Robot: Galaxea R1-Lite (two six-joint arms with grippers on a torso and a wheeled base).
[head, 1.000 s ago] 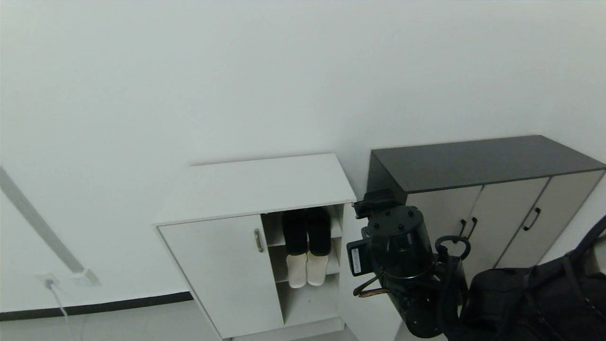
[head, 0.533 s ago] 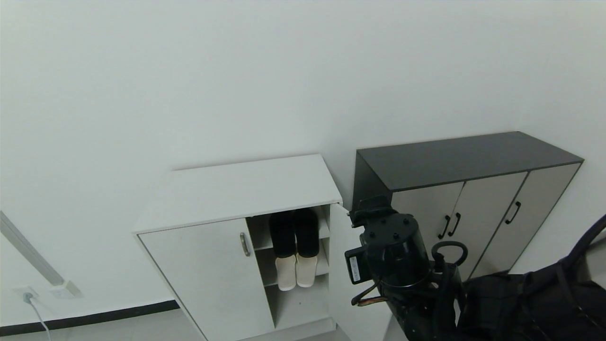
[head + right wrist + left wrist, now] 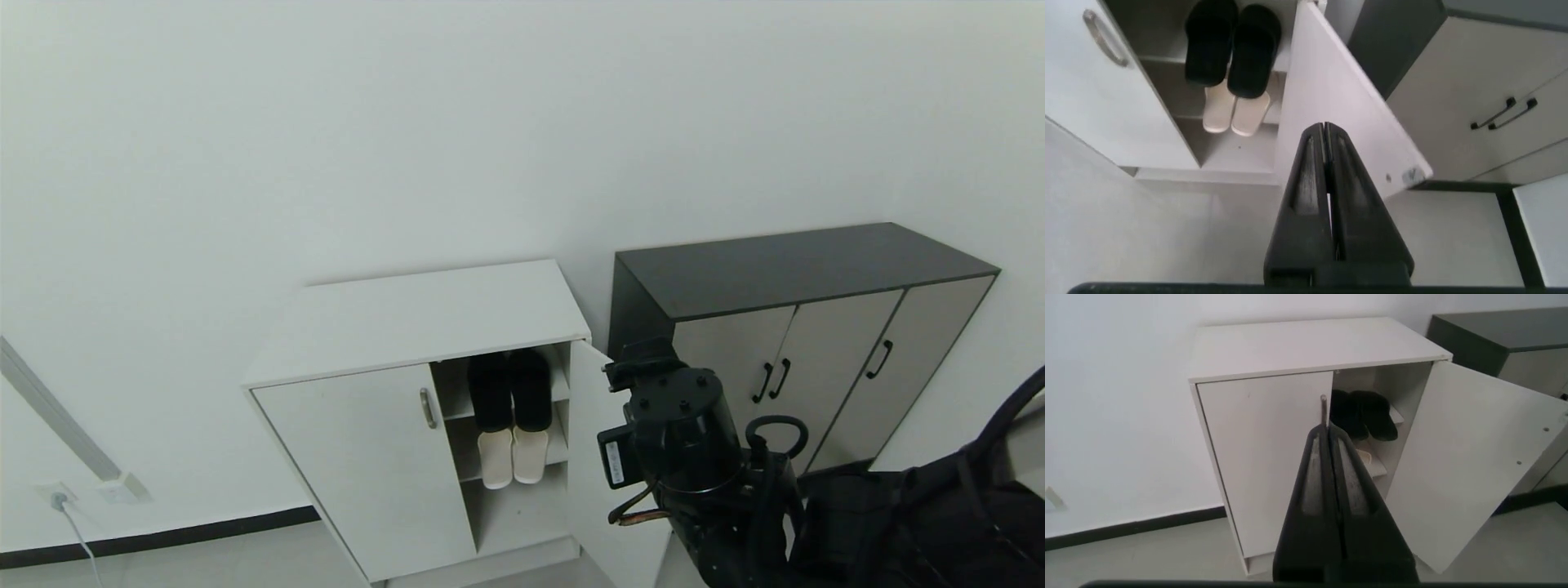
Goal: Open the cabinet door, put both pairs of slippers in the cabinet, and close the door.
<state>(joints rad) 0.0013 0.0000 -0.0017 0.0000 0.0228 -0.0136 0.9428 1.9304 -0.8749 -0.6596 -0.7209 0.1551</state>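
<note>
Door [image 3: 589,506] stood open | right gripper [image 3: 1325,128] lay nearer, just in front of its inner face, fingers pressed together | left gripper [image 3: 1325,429] fingers likewise pressed together

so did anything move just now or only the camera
Mostly the camera: the whole head view slid sideways, white cabinet and dark cabinet together. The cabinet door shows no clear swing and is still open. The black slippers and white slippers stayed on their shelves. The right gripper stayed by the door's top edge, jaws shut; nothing taken or let go.
</note>
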